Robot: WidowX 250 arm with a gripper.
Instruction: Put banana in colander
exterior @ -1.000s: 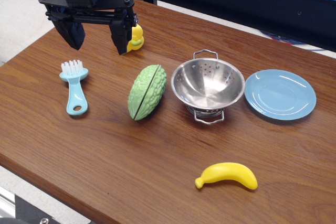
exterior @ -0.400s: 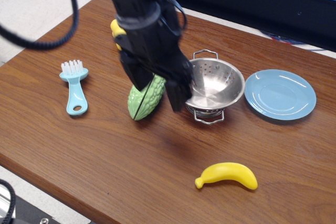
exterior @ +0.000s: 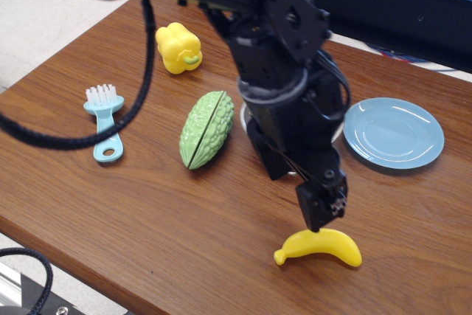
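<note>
We have the gripper (exterior: 321, 220) poised right over the banana (exterior: 318, 246), its lower end at or just above the fruit's top edge, and from this angle we see both dark fingers standing apart but cannot tell whether they already touch the fruit. The banana lies flat on the table (exterior: 133, 219), near its front edge, with nothing else close to it. The main risk we see is a poor bite: the toy is smooth and curved, so a descent that lands off its middle could pinch it out sideways or roll it toward the table's front edge, which is not far off. A second risk concerns the carry, because the colander (exterior: 245, 112) sits behind the banana and is almost wholly hidden by the arm; only a sliver of its rim shows, so we judge its position loosely. A low lift could clip that rim and shove the colander. Beside it, farther from the banana, lie a green bumpy gourd (exterior: 206, 128) on one side and a light-blue plate (exterior: 394, 132) on the other. A yellow toy pepper (exterior: 178, 48) and a blue brush (exterior: 105, 121) sit well away from the banana and block nothing.
</note>
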